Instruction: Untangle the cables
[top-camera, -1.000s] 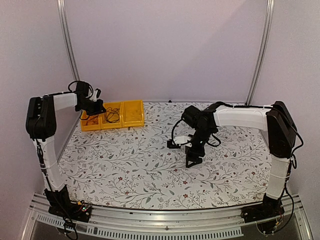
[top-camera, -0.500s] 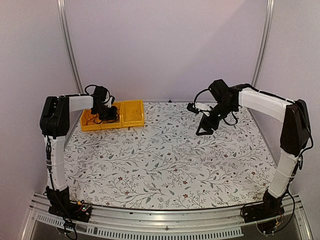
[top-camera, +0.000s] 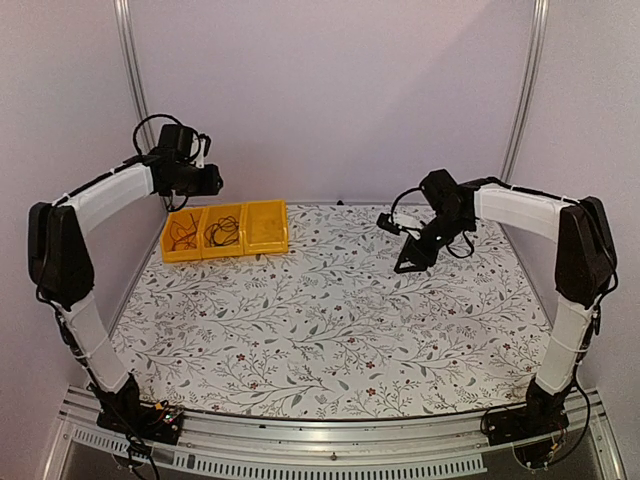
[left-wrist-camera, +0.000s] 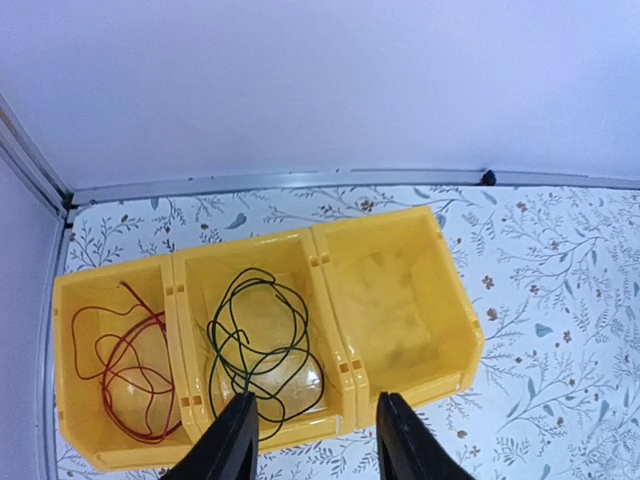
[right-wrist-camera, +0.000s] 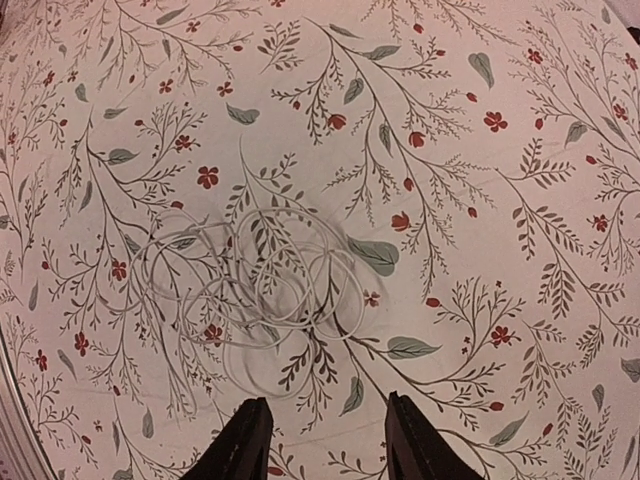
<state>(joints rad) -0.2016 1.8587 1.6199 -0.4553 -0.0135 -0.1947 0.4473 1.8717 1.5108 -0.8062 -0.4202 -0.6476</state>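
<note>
Your left gripper (left-wrist-camera: 315, 412) hangs open above the yellow bins (left-wrist-camera: 425, 385): red cable (left-wrist-camera: 128, 372) in the left one, black cable (left-wrist-camera: 262, 345) in the middle. Your right gripper (right-wrist-camera: 325, 418) is open over the pale cable (right-wrist-camera: 255, 285) on the table (right-wrist-camera: 520, 120)

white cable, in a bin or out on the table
Out: the white cable lies coiled on the floral table, no bin around it.

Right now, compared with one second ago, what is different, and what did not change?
The left pincer rose from the yellow bins and now stands open and empty. The right pincer swung from mid-table toward the back and is open above the pale cable. The bins stayed put, with the red cable in the left one and the black cable in the middle one.
</note>
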